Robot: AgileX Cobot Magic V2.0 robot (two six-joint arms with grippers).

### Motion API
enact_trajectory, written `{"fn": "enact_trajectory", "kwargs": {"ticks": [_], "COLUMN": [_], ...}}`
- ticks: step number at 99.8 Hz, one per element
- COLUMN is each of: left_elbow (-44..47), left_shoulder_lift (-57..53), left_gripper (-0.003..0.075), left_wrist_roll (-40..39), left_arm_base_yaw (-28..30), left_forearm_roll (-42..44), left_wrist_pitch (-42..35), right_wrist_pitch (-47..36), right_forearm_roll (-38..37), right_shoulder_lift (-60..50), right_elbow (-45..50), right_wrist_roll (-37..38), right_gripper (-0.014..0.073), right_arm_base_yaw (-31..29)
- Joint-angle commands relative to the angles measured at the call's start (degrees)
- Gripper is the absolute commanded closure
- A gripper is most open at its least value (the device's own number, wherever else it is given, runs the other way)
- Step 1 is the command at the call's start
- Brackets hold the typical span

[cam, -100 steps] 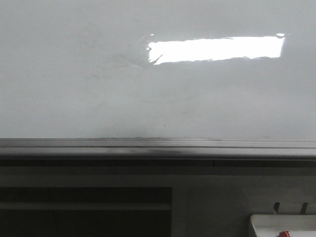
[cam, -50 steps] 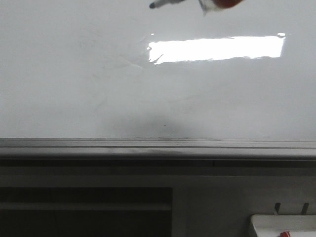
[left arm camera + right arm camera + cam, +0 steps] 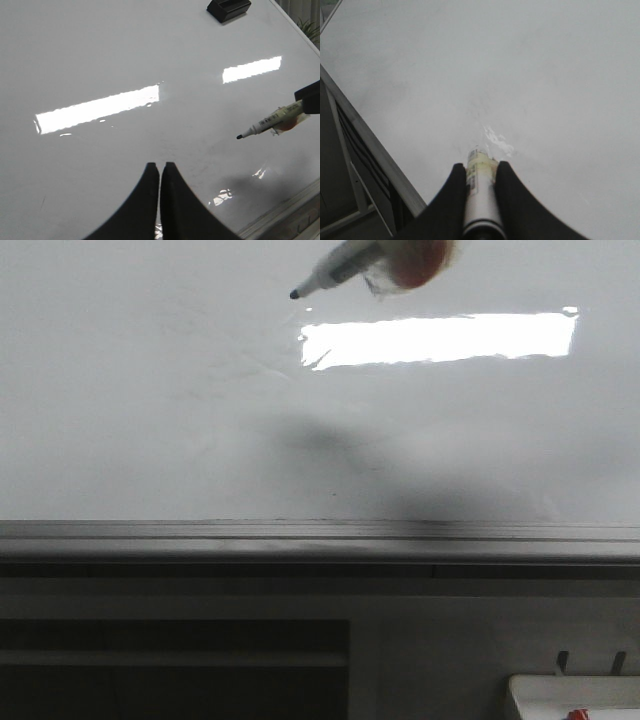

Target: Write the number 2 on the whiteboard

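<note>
The whiteboard [image 3: 150, 410] fills the front view, glossy white with faint smudges; no number 2 is in view on it. A white marker [image 3: 335, 268] with a black tip slants in from the top edge, orange tape behind it. My right gripper [image 3: 480, 167] is shut on the marker [image 3: 480, 192], which sticks out between the fingers over the board [image 3: 545, 75]. The left wrist view shows the marker [image 3: 267, 121] with its tip off the surface and its shadow lying apart on the board. My left gripper [image 3: 160, 165] is shut on nothing above the board [image 3: 100, 50].
A grey metal rail [image 3: 320, 540] runs along the board's bottom edge, with a dark recess below it. A small white tray [image 3: 570, 692] with a red bit sits at the lower right. A black box [image 3: 228, 8] rests at the board's far edge.
The marker has come into the front view from the top and moved down and left. Its shadow on the board has grown and darkened.
</note>
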Motion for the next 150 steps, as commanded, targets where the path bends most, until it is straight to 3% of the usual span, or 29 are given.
{"fn": "enact_trajectory", "kwargs": {"ticks": [1, 70, 101, 114, 128, 150], "left_elbow": [-1.6, -1.6, -1.6, -1.6, -1.6, -1.6], "left_shoulder_lift": [0.6, 0.6, 0.6, 0.6, 0.6, 0.6], "left_gripper": [0.0741, 0.0741, 0.0741, 0.0741, 0.0741, 0.0741], "left_wrist_roll": [-0.6, -0.6, -0.6, -0.6, -0.6, -0.6], "left_arm_base_yaw": [-0.1, -0.1, -0.1, -0.1, -0.1, -0.1], "left_forearm_roll": [-0.1, 0.3, 0.3, 0.3, 0.3, 0.3], "left_wrist_pitch": [-3.6, -7.9, -7.9, -7.9, -7.9, -7.9], "right_wrist_pitch": [-5.2, -2.8, -1.6, 3.9, 11.0, 9.1], "right_forearm_roll": [-0.5, -0.5, -0.5, -0.5, -0.5, -0.4], "right_shoulder_lift": [1.2, 13.7, 11.6, 9.2, 8.6, 12.1], "right_elbow": [-3.9, -11.6, -12.0, -12.0, -11.3, -10.2], "right_wrist_roll": [-0.2, -1.6, -2.7, -2.7, -2.7, -2.7], "right_gripper": [0.0664, 0.0664, 0.0664, 0.0662, 0.0643, 0.0643], "right_arm_base_yaw": [-0.4, -6.0, -11.0, -12.1, -12.0, -5.8]}}
